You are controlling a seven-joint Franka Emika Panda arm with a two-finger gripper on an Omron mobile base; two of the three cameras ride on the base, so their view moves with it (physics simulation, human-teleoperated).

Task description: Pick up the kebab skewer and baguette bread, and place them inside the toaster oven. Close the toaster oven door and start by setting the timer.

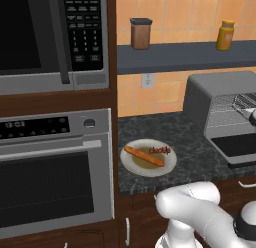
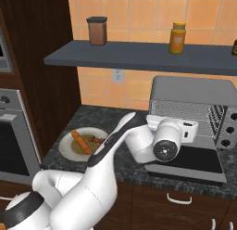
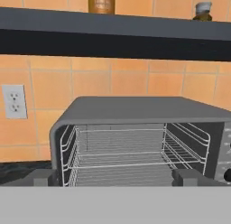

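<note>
The toaster oven (image 1: 220,104) (image 2: 194,92) (image 3: 135,110) stands on the counter's right side. Its door (image 1: 240,144) (image 2: 196,162) is folded down flat, and the wire rack (image 3: 126,155) inside is bare. My gripper (image 3: 116,178) hovers above the lowered door, facing the opening, open with nothing between its fingers (image 3: 43,177). The hand (image 2: 183,129) is level with the rack. To the left a plate (image 1: 131,164) (image 2: 67,143) holds the orange-brown baguette bread (image 1: 144,156) (image 2: 79,142) and the shorter kebab skewer (image 1: 160,150) (image 2: 96,139), side by side.
A microwave (image 1: 50,37) sits over a built-in oven (image 1: 55,172) at the left. The wall shelf (image 2: 139,55) above the counter carries a brown jar (image 2: 97,30) and a yellow bottle (image 2: 177,37). The toaster oven's knobs (image 2: 229,129) sit on its right face.
</note>
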